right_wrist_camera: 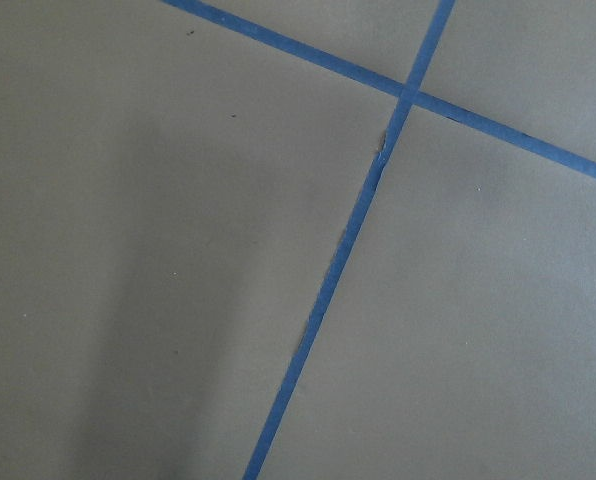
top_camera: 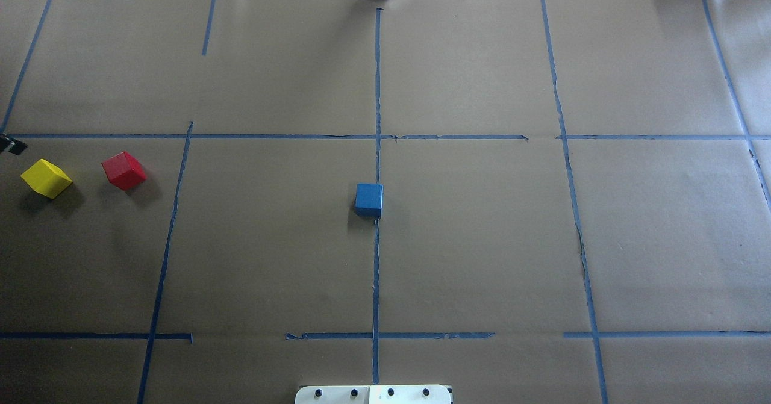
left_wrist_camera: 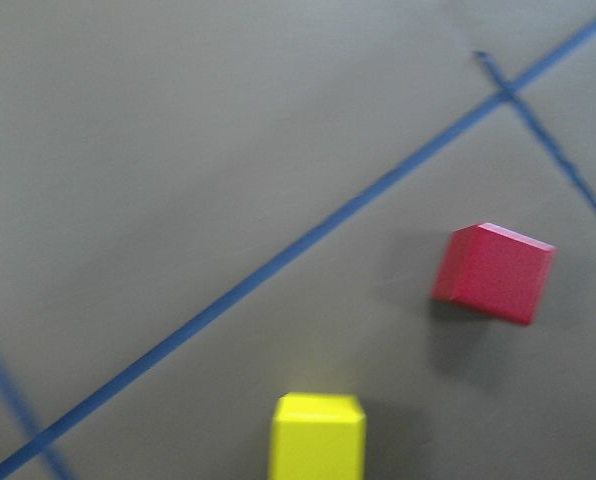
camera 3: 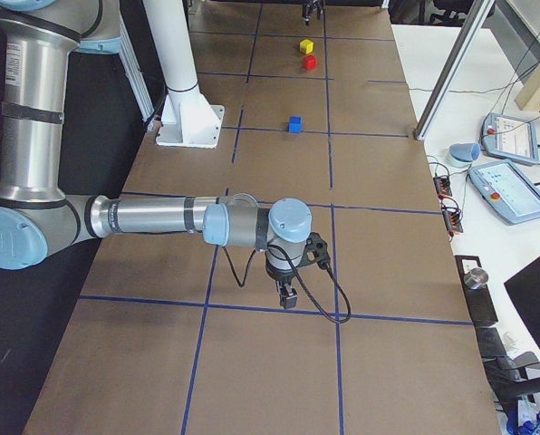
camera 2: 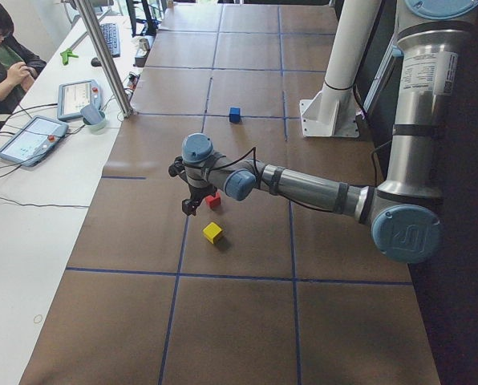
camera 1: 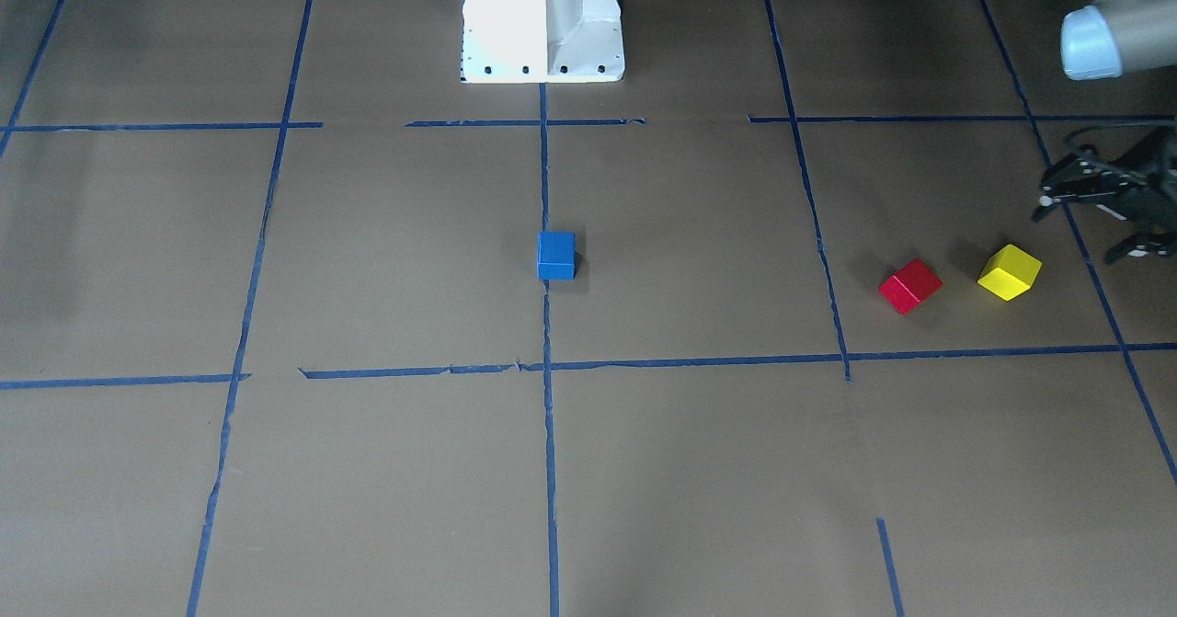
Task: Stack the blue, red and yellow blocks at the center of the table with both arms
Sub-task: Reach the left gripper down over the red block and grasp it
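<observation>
At the table's left edge, the left gripper [camera 1: 1083, 227] is seen spread open, empty. Just beside it the yellow block [top_camera: 46, 178] is spotted, then the red block [top_camera: 124, 170]. The blue block [top_camera: 368, 199] is sat dead centre. Toward the right edge, the right gripper [camera 3: 286, 297] is spread open too.

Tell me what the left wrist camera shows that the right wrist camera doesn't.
Only the left wrist view: the red block and the yellow block, lying apart from each other. Only the right wrist view: no blocks, just a broad faint shadow. Both: brown paper crossed by lines of blue tape.
</observation>
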Robot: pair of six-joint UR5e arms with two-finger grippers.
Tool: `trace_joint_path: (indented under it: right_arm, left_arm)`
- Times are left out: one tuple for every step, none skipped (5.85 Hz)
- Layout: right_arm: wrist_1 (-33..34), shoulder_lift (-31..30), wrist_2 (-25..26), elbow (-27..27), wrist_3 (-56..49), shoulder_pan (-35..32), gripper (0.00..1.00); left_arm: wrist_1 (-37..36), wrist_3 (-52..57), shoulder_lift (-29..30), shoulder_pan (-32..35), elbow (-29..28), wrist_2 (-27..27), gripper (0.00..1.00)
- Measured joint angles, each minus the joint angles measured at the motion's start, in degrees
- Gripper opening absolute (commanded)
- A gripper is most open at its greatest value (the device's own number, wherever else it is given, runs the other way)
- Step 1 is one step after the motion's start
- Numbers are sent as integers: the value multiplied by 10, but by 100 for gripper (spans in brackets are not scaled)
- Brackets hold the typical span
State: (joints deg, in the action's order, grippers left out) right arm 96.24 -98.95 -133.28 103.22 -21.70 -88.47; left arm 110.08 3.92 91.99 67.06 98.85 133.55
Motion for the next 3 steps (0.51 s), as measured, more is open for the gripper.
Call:
trace_joint_path:
  right_arm:
    - [0,2,-1,0,2,0,100]
    - [0,2,-1,0,3,0,100]
    - [0,2,-1,-1,3,0,100]
  left_arm:
    - [45,-13,1,-51,-4,-22,100]
    - [73,-18,1,-93,-8,-52,100]
    - [83,-20,2,-120,-12,-67,100]
